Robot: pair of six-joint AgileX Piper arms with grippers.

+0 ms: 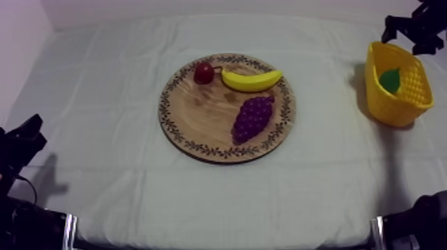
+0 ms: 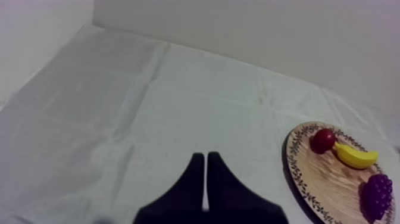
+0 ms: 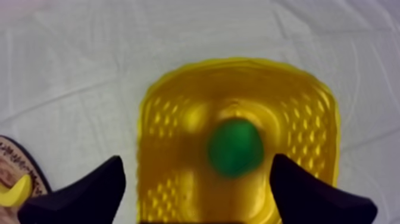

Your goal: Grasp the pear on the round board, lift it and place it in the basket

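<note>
Right gripper [image 3: 196, 173] hangs over the yellow basket [image 3: 178, 107] at the right edge of the surface [image 1: 332, 173], fingers [image 3: 89, 190] apart on nothing; the pear [image 3: 236, 147] lies inside it. Left gripper [image 2: 205, 156] rests with fingers together. Risk: a low withdrawal could clip the rim and tip the basket.

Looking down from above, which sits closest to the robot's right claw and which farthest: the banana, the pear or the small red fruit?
From the right gripper, open above the yellow basket:
1. Pear, inside the basket, right under it.
2. Banana, at the back of the wooden board.
3. Small red fruit, left of the banana, farthest.
</note>
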